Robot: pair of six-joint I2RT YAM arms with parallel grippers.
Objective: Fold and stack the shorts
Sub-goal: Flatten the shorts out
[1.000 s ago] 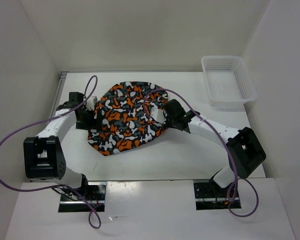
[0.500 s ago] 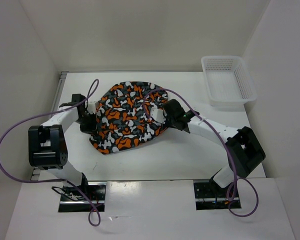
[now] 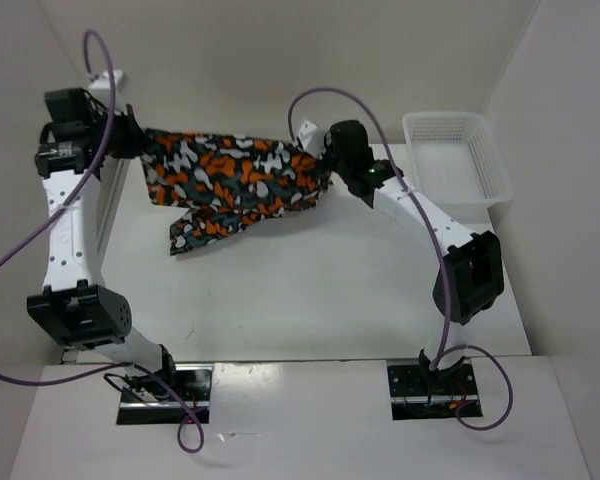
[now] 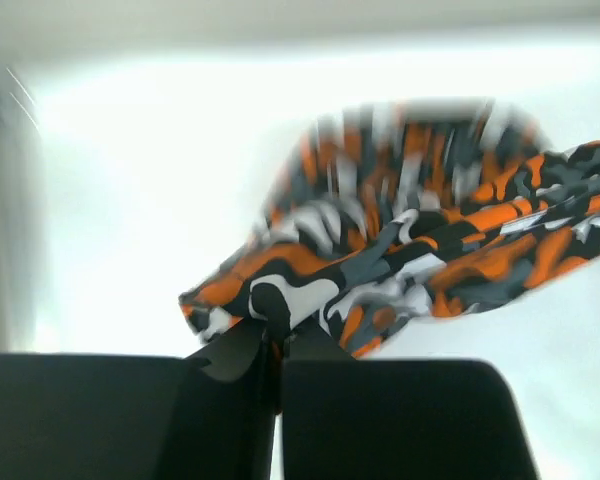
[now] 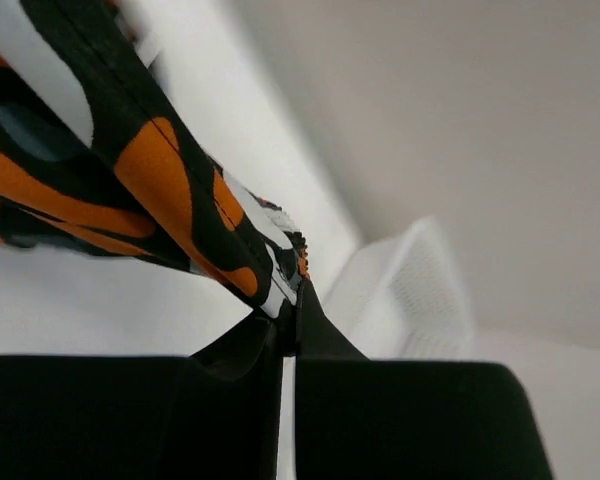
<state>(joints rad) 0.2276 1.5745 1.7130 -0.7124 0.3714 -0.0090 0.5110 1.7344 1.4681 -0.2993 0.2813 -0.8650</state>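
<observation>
The camouflage shorts (image 3: 230, 180), printed in orange, black, white and grey-teal, hang stretched in the air between both arms above the far half of the table. My left gripper (image 3: 132, 138) is shut on their left corner, raised high at the far left. My right gripper (image 3: 322, 152) is shut on their right corner. A loose flap droops down at the lower left of the cloth (image 3: 185, 235). In the left wrist view the shorts (image 4: 420, 250) trail away from the pinched edge at my left gripper (image 4: 275, 325). In the right wrist view my right gripper (image 5: 290, 330) pinches the shorts (image 5: 150, 190).
A white mesh basket (image 3: 457, 160) stands at the far right of the table, also seen past the fingers in the right wrist view as the basket (image 5: 410, 300). White walls close in the table on the left, back and right. Purple cables loop off both arms.
The left gripper shut on the shorts' left edge. Both arms then lifted the shorts off the table and pulled them taut toward the back.
</observation>
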